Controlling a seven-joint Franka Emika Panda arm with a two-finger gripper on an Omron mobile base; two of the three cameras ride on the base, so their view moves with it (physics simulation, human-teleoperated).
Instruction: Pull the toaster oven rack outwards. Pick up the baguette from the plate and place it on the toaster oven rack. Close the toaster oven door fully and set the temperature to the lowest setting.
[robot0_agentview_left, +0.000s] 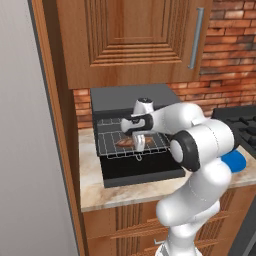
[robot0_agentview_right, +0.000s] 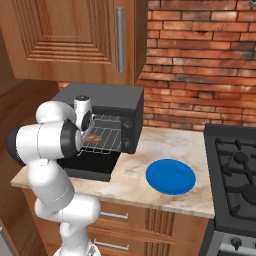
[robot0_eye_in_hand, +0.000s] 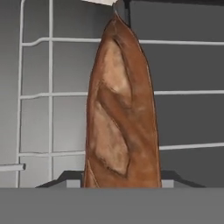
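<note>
Nearest the base, the plate (robot0_agentview_right: 170, 176) lies bare on the counter (robot0_agentview_right: 131, 187), well apart from the oven (robot0_agentview_right: 102, 120), so the pick-up looks done. Further in, the door (robot0_agentview_left: 140, 172) lies folded down flat in front of the cavity, and the rack (robot0_agentview_left: 131, 141) stands drawn out over it, its small front loop hanging past the edge. That first step reads as finished too.

The baguette (robot0_eye_in_hand: 121, 113) is over the rack, under the gripper (robot0_agentview_left: 138, 141), which points down at the wires from above. In the hand view the bread stands between the two finger tips, with the rack's wires right behind it. The jaws stand part-way apart with the baguette between them; whether they still pinch it or have let go I cannot tell. Nor can I tell whether the bread already rests on the wires or hangs just above them.

In the hand view its long axis runs straight up the picture, one pointed end far from the fingers, the other hidden low between them. In the left base view it appears to lie roughly along the rack's width, side to side across the oven mouth.

Left to do, by my reckoning: release and withdraw, swing the door shut, then turn the temperature to its lowest on the strip at the front right.
</note>
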